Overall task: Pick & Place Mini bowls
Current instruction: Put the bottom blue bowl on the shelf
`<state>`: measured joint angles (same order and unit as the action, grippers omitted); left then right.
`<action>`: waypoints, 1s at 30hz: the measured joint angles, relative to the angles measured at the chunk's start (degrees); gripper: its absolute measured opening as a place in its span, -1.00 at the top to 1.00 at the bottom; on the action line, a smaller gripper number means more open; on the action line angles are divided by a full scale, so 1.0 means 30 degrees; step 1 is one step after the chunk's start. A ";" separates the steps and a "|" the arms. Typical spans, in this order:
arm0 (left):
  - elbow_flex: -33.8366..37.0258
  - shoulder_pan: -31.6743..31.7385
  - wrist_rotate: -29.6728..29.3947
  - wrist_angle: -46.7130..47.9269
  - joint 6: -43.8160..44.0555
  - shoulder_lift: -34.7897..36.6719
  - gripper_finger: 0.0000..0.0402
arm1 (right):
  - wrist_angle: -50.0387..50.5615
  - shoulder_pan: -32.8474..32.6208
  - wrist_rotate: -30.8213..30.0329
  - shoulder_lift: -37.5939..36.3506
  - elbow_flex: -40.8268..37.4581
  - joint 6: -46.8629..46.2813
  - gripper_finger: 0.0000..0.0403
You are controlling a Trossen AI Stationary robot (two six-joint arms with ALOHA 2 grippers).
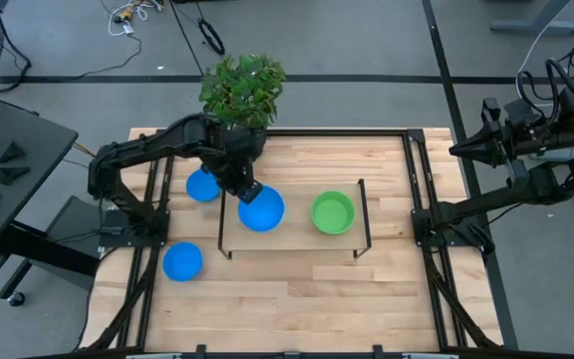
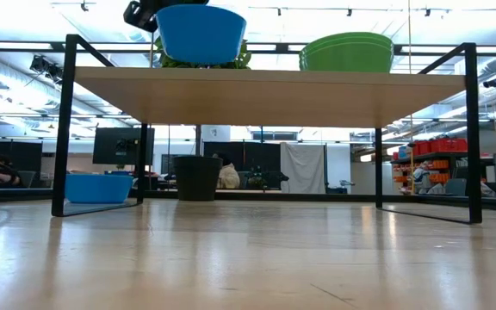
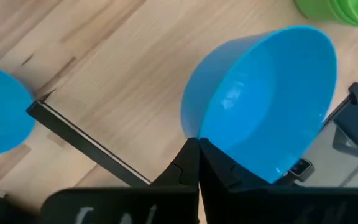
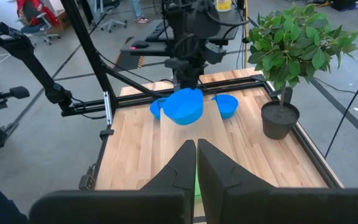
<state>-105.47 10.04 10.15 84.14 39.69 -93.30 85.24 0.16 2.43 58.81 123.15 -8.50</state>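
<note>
Clenched on the rim of a blue bowl [image 1: 261, 210], the left hand [image 1: 248, 189] was seen above the left end of a small raised shelf [image 1: 297, 244], its two dark fingers [image 3: 191, 168] pinched together on the near edge. That bowl was held roughly upright, with its open side turned up and its rounded underside toward the shelf. In the low view it was seen just above the shelf board; whether it touched the board could not be told.

A stack of green bowls [image 1: 333, 212] was set upright, mouths up, on the right half of the shelf. Two more blue bowls were placed on the tabletop [image 1: 297, 309] to the left of the shelf: one [image 1: 202, 185] near the back, just beside the left arm, and one [image 1: 182, 261] nearer the front. All the bowls were round, shallow, smooth and glossy, like plastic. No writing that could be read was found on any of them.

The shelf was made of a pale wooden board on a thin black metal frame, and the tabletop of light planked wood. A leafy plant [image 1: 243, 88] in a dark pot was set at the back edge.

The right hand [image 4: 196, 163] was held shut and grasping nothing, well off the right side of the tabletop.
</note>
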 joint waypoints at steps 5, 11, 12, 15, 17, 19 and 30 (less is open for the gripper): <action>0.0000 0.0687 0.0583 0.0081 -0.0974 -0.0098 1.00 | 0.0003 0.0001 0.0003 0.0000 0.0000 0.0003 0.90; -0.0005 0.1080 0.1090 0.0272 -0.1661 -0.0459 1.00 | 0.0002 0.0001 0.0000 0.0000 0.0000 0.0004 0.90; 0.0000 0.1117 0.1114 0.0277 -0.1823 -0.0559 1.00 | -0.0002 0.0002 0.0003 0.0000 0.0000 0.0004 0.90; 0.0000 0.1138 0.1392 0.0454 -0.2130 -0.0915 1.00 | 0.0000 0.0007 -0.0001 0.0000 0.0000 0.0004 0.90; 0.0000 0.1137 0.1407 0.0577 -0.2359 -0.1135 1.00 | -0.0004 0.0000 -0.0004 0.0000 0.0000 0.0004 0.90; 0.0000 0.1137 0.1420 0.0710 -0.2463 -0.1288 1.00 | -0.0004 0.0000 0.0003 0.0000 0.0000 0.0004 0.90; -0.0015 0.1137 0.1356 0.0818 -0.2689 -0.1440 1.00 | 0.0001 0.0000 -0.0002 0.0000 0.0000 0.0004 0.90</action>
<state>-105.51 13.45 14.22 86.60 31.63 -97.62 85.25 0.16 2.42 58.81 123.15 -8.49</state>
